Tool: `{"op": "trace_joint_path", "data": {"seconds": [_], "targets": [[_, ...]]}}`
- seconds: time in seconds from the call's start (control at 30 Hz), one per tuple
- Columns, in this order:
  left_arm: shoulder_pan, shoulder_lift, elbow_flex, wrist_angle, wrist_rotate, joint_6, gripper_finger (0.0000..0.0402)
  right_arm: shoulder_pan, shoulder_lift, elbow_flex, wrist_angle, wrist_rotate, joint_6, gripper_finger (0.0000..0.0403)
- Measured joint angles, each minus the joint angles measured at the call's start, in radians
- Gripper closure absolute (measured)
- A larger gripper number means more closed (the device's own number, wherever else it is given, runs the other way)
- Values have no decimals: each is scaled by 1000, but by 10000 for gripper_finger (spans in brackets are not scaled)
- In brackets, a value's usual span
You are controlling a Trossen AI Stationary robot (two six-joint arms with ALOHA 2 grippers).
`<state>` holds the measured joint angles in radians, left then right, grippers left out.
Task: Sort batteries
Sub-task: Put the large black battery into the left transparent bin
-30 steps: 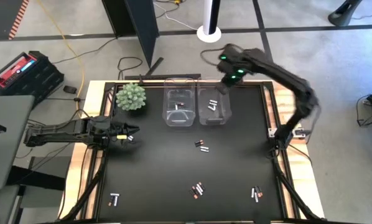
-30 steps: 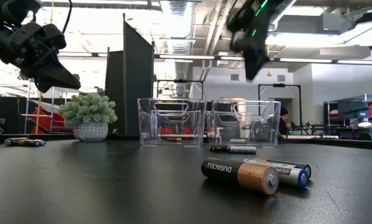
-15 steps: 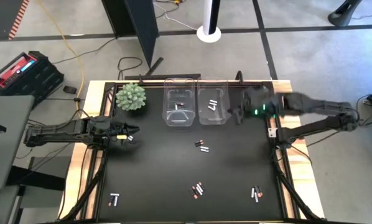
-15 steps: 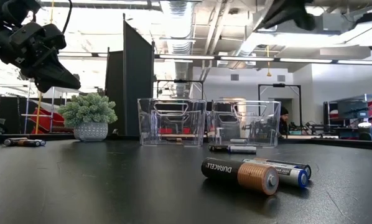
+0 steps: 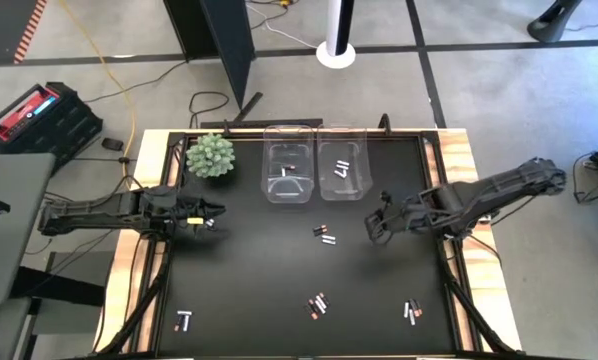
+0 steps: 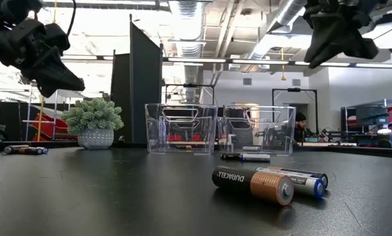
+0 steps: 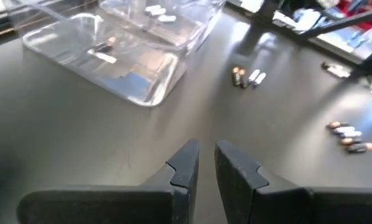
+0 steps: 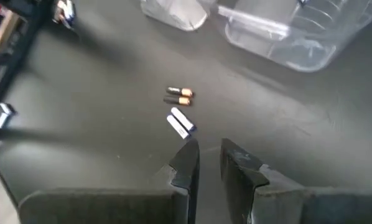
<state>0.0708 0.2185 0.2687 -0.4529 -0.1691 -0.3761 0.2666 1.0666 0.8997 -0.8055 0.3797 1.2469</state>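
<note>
The batteries lie in small groups on the black table: a dark pair with a white one (image 5: pixel 324 235) at the centre, a group (image 5: pixel 318 304) nearer the front, one (image 5: pixel 411 312) at the front right and one (image 5: pixel 184 321) at the front left. A few more lie inside the two clear bins (image 5: pixel 287 172) (image 5: pixel 344 168). My right gripper (image 5: pixel 371 228) (image 8: pixel 209 152) hangs above the table just right of the centre group (image 8: pixel 180 109), its fingers a narrow gap apart with nothing between them. My left gripper (image 5: pixel 211 212) (image 7: pixel 206 155) waits above the table's left side, also with a narrow, empty gap.
A small potted plant (image 5: pixel 211 155) stands at the far left, beside the bins. The table has a raised wooden frame (image 5: pixel 139 250) along its sides. Bare black surface lies between the battery groups. In the low view, two batteries (image 6: pixel 252 182) lie close in front.
My right gripper has swung from high above the right bin at the far edge toward the near edge and down, rolling its wrist. It now hangs over the table beside the centre batteries. No battery has moved.
</note>
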Motion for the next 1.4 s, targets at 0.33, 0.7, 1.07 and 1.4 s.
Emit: {"op": "trace_joint_path", "data": {"seconds": [0.33, 0.7, 1.07, 1.4], "targets": [[0, 55, 0, 0, -90, -51, 272, 15, 64, -1, 1, -2, 3, 321], [-2, 115, 0, -2, -58, -324, 234, 40, 67, -1, 3, -2, -69, 321], [-1, 318, 189, -66, -5, -264, 262, 115, 67, -1, 3, -3, -124, 321], [-1, 578, 409, -337, 4, -324, 263, 111, 67, -1, 7, -3, -151, 321]]}}
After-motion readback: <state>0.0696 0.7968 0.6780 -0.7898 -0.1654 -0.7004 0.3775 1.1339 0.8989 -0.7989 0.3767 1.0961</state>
